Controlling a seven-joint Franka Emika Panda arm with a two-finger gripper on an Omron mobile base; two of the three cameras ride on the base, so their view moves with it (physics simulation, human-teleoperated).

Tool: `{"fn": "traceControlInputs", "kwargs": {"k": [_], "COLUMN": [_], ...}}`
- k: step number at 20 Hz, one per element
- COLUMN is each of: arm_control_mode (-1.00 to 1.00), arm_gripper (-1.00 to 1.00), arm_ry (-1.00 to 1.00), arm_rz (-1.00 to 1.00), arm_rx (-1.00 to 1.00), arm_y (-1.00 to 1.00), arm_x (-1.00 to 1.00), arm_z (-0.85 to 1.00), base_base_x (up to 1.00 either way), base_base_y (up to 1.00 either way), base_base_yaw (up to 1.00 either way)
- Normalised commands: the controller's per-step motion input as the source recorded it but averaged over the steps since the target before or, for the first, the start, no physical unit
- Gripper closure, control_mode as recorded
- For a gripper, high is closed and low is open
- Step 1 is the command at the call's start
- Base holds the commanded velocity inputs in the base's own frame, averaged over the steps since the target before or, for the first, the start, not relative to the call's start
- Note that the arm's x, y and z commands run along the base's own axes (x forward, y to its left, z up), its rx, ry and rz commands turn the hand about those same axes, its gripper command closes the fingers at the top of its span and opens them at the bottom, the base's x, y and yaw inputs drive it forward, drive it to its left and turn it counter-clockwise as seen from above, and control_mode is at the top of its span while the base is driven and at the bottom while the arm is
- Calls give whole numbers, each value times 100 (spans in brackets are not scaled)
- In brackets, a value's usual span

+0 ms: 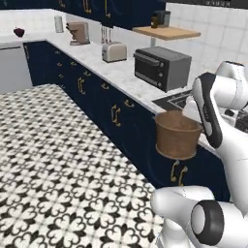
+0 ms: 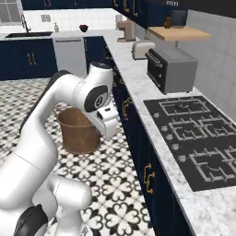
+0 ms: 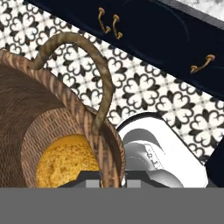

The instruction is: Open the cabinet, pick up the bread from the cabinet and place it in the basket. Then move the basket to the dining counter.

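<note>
Carrying the basket [image 1: 177, 135] by its rim in closed jaws, the gripper [image 3: 109, 177] held it aloft; bread [image 3: 65, 162] already inside; dining counter delivery remained.

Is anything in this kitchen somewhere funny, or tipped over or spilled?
The basket is off the counter, hanging in the air above the patterned floor, because the gripper holds its rim with jaws shut. The bread sits safely inside. Nothing looks spilled, tipped or broken.
</note>
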Motion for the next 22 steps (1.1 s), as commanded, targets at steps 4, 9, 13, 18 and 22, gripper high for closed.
{"fn": "traceControlInputs", "kwargs": {"k": [4,9,13,18,22], "arm_control_mode": [100,100,100,100,100], "arm_gripper": [100,100,100,100,100], "arm_ry": [0,0,0,0,0], "arm_rz": [0,0,0,0,0], "arm_rx": [0,0,0,0,0], "arm_y": [0,0,0,0,0], "arm_x": [0,0,0,0,0], "arm_z": [0,0,0,0,0], "base_base_x": [0,0,0,72,100], "base_base_y": [60,54,52,30,68], "base_base_yaw": [85,87,86,46,4]}}
